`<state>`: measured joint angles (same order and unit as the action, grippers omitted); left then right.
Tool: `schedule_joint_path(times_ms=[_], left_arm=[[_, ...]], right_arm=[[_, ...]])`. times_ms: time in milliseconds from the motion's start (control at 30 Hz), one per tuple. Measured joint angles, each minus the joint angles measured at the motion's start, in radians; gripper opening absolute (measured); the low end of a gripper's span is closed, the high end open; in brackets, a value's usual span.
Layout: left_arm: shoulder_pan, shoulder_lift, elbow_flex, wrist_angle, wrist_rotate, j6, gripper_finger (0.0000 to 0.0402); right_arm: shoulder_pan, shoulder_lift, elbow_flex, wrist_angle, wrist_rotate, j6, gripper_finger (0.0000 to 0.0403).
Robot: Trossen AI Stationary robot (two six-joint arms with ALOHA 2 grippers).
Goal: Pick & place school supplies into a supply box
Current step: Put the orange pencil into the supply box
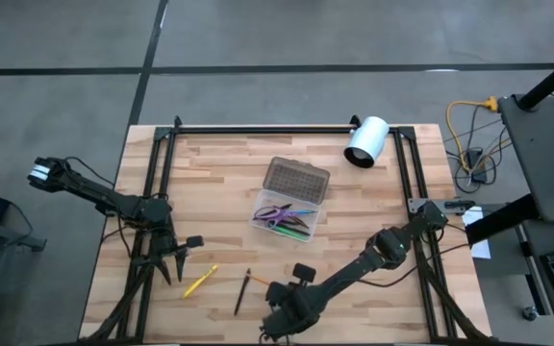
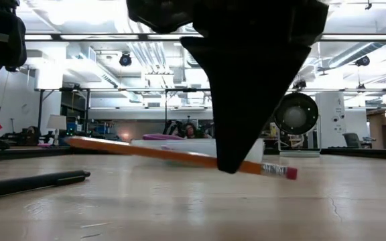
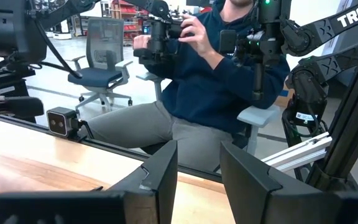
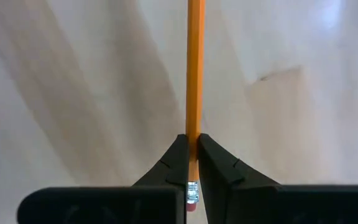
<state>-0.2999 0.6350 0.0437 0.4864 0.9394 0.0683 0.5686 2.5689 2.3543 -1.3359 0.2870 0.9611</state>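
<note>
My right gripper [image 4: 193, 163] points down near the table's near edge and is shut on an orange pencil [image 4: 195, 74] with a pink eraser [image 2: 289, 173]. The clear supply box [image 1: 284, 217] sits mid-table with its grey dotted lid [image 1: 296, 178] open toward the far side; purple scissors and a green pen lie inside. A black pen [image 1: 242, 291] and a yellow pen [image 1: 200, 281] lie on the wood between the two arms. My left gripper [image 3: 197, 168] hovers open at the table's left, pointing toward the near edge and touching nothing. My right gripper pinches the orange pencil between its two fingers [image 4: 178, 158], close to the eraser end [image 4: 192, 186]. The fingers come from above, pointing down, and lie across the pencil [image 2: 179, 155]. The pencil is clear of the table.
A white cylinder [image 1: 365, 141] lies at the far right of the table. Black rails [image 1: 258, 128] frame the far edge and sides. A seated person [image 3: 216, 74] holding controllers is beyond the near edge. Bare wood lies right of the box.
</note>
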Motion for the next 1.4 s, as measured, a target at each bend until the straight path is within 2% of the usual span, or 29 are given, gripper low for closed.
schedule_joint_path(times_ms=[333, 833, 1233, 1400], left_arm=[[0.000, 0.000, 0.000, 0.000, 0.000, 0.000, 0.0105], [0.000, 0.000, 0.000, 0.000, 0.000, 0.000, 0.0105], [0.000, 0.000, 0.000, 0.000, 0.000, 0.000, 0.0105], [0.000, 0.000, 0.000, 0.000, 0.000, 0.000, 0.0105]], right_arm=[[-0.009, -0.001, 0.002, -0.114, 0.181, 0.082, 0.0011], [-0.049, -0.065, 0.002, -0.235, 0.314, 0.131, 0.0011], [-0.078, -0.101, -0.009, -0.235, 0.370, 0.031, 0.0011], [-0.094, -0.145, -0.067, -0.235, 0.398, 0.017, 0.0011]])
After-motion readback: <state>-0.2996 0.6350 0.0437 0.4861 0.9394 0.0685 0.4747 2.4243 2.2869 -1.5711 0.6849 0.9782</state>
